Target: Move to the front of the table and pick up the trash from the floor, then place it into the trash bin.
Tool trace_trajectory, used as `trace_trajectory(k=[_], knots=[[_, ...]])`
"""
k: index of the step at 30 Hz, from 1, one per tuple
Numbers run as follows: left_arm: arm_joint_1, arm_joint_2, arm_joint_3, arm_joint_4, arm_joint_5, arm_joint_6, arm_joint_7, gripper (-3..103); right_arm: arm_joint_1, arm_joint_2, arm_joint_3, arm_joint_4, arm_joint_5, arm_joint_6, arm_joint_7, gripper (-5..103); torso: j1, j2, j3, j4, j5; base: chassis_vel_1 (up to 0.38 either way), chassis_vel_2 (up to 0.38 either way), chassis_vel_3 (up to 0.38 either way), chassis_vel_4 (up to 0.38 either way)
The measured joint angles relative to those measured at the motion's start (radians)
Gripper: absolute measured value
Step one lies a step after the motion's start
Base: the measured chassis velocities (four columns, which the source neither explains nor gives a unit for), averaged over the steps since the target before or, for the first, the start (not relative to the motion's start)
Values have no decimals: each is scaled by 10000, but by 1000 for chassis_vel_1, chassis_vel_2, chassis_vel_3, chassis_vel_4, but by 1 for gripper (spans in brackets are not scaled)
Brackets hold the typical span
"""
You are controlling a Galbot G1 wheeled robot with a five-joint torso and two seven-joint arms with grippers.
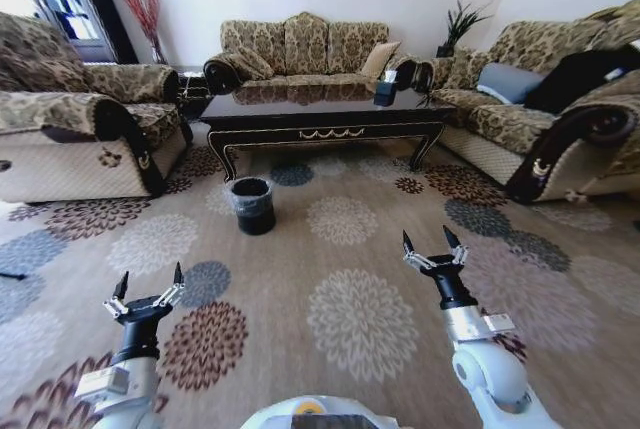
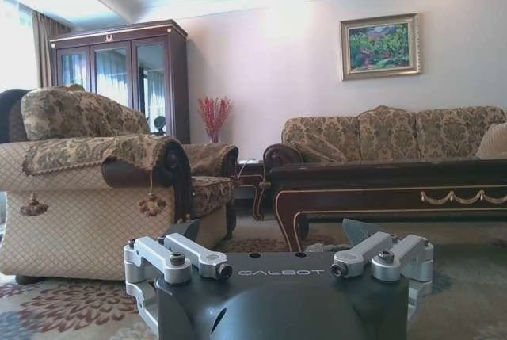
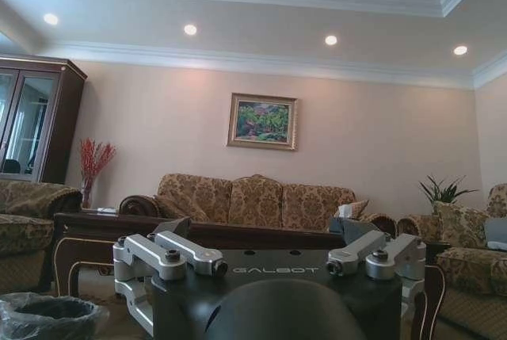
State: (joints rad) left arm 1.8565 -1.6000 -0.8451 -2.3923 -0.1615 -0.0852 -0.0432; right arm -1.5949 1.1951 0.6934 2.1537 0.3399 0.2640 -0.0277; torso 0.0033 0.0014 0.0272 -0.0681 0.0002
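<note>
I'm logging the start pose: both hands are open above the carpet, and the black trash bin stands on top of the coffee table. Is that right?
Not quite. In the head view the trash bin stands on the floor in front of the table, not on it. The rest holds: the left hand and right hand are both open above the carpet.

The left gripper (image 2: 279,238) points with fingers spread at the table (image 2: 380,189), an armchair (image 2: 103,181) beside it on the floor (image 2: 63,308).

A home living room: patterned sofas (image 1: 300,49) around a coffee table (image 1: 320,114) (framed painting (image 3: 262,121) above), flowered carpet (image 1: 350,259).
</note>
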Motion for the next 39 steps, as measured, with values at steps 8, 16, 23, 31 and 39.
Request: trace_trajectory(k=[8, 16, 23, 31, 39], knots=[[0, 0, 2, 0, 0, 0, 0, 100, 0, 0, 0, -1, 0, 0, 0, 100, 3, -1, 3, 0, 4, 310, -369, -324, 375], [0, 0, 1, 0, 0, -1, 0, 100, 0, 0, -1, 0, 0, 0, 0, 100, 2, 0, 1, -1, -4, 338, -375, -344, 372], [3, -1, 1, 1, 0, -1, -3, 100, -4, 0, 0, 0, 0, 1, 0, 100, -3, 3, -5, -3, 2, 243, -208, -219, 236], [-4, 0, 2, 1, 1, -1, -2, 100, 6, 0, -1, 0, 0, 1, 0, 100, 7, -3, 8, 2, -3, -31, 54, 45, -29], [-1, 0, 2, 1, 0, -1, -1, 100, 1, 0, -1, -1, -1, 1, 0, 100, 3, -2, 1, 0, -2, 0, 0, 0, 0]])
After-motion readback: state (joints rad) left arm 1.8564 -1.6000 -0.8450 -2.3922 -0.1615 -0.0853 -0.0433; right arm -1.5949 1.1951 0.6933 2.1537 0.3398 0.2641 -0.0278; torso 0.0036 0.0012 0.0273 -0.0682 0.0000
